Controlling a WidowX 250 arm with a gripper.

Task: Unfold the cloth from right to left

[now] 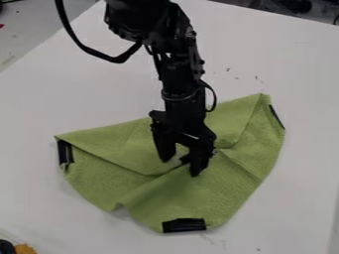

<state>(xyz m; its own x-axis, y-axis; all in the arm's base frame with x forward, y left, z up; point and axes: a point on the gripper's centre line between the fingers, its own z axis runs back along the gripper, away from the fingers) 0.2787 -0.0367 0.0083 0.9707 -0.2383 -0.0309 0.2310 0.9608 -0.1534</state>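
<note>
Green cloth (pixel 192 198) lies partly folded mid-frame, and I have the claw (pixel 181 166) down at its middle, fingers apart.

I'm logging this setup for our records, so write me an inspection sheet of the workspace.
Surface: white tabletop, small dark specks beyond the cloth's upper right part.
Job's things: green fabric cloth, creased and partly folded, with black strips at its left, right and near edges.
Clutter: partly visible orange item and black item, lower left corner.
Gripper: black two-finger gripper over the cloth's middle, fingers apart.
Cables: black cable looping beside the arm.
Surroundings: dark objects past the table's far right edge.
</note>
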